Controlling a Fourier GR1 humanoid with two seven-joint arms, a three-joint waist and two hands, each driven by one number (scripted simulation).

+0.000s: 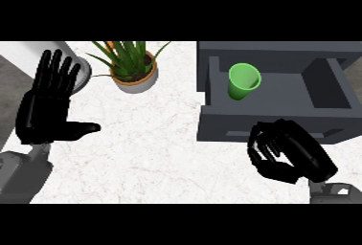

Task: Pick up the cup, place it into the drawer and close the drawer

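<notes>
Our right robot hand (290, 155) has its fingers curled and holds nothing, just at the front wall of the open drawer (268, 125). Inside the drawer the green cup (243, 81) lies tilted, near the desk's (141, 143) right edge. Our left robot hand (48, 103) rests open with straight fingers at the desk's left edge, and a potted plant (133, 67) stands by the far edge.

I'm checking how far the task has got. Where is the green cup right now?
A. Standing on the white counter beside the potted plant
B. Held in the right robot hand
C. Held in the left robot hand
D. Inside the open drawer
D: the green cup lies inside the open dark grey drawer, while the right robot hand sits at the drawer's front, curled and holding nothing.
</notes>
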